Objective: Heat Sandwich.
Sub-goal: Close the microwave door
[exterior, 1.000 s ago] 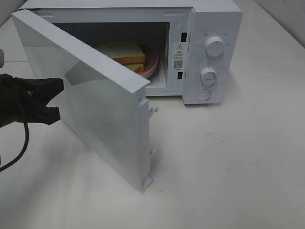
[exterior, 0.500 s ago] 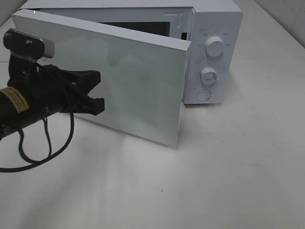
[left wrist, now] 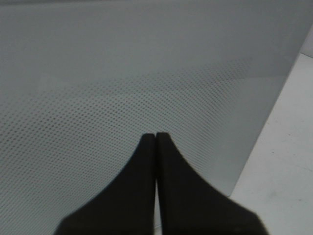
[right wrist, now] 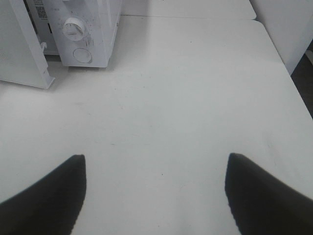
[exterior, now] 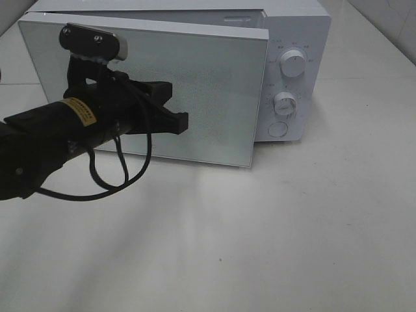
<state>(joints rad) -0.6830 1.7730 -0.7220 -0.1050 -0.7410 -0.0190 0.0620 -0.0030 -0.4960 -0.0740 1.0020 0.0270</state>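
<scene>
Door (exterior: 195, 84) being swung nearly shut since prior frame, mid-left of pic; slight gap at latch edge. L gripper (exterior: 181, 119) clenched, empty, tips at door's flat dotted-mesh glass, contact unclear. Out of sight now, sandwich being hidden behind door inside boxy white microwave (exterior: 296, 39), straight beyond L claw; L arm nearer. R gripper (right wrist: 156, 157) being held wide, empty, over matte white table (right wrist: 195, 88).

No legible text or markings
</scene>
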